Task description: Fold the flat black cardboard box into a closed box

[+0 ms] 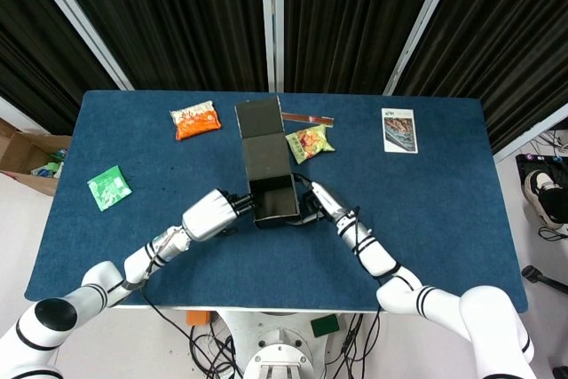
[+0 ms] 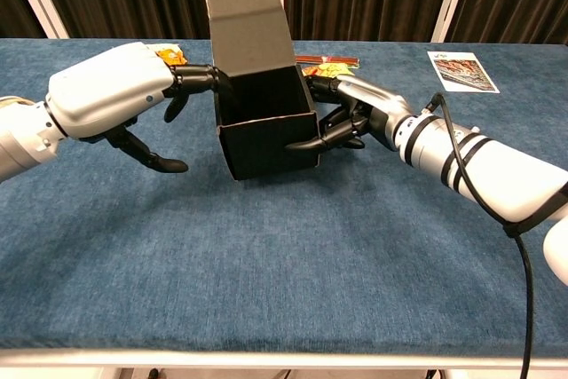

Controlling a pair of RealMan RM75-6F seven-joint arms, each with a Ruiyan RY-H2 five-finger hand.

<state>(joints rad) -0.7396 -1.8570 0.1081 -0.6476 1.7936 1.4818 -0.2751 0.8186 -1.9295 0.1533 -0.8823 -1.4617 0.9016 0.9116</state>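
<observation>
The black cardboard box [image 1: 274,199] [image 2: 266,135] stands upright at mid-table with its top open. Its lid flap [image 2: 246,15] sticks straight up from the back wall. My right hand [image 1: 318,202] [image 2: 357,118] grips the box's right wall, with the thumb across the front face and the fingers on the right side. My left hand [image 1: 210,214] [image 2: 105,101] is left of the box. Its fingertips [image 2: 202,76] reach the upper left wall, and its thumb hangs low, clear of the box.
An orange snack packet [image 1: 195,119] [image 2: 169,55], a yellow-green packet [image 1: 309,142] and a red stick pack [image 1: 306,118] lie behind the box. A printed card [image 1: 398,130] [image 2: 461,71] is at the back right. A green packet [image 1: 109,187] lies at the far left.
</observation>
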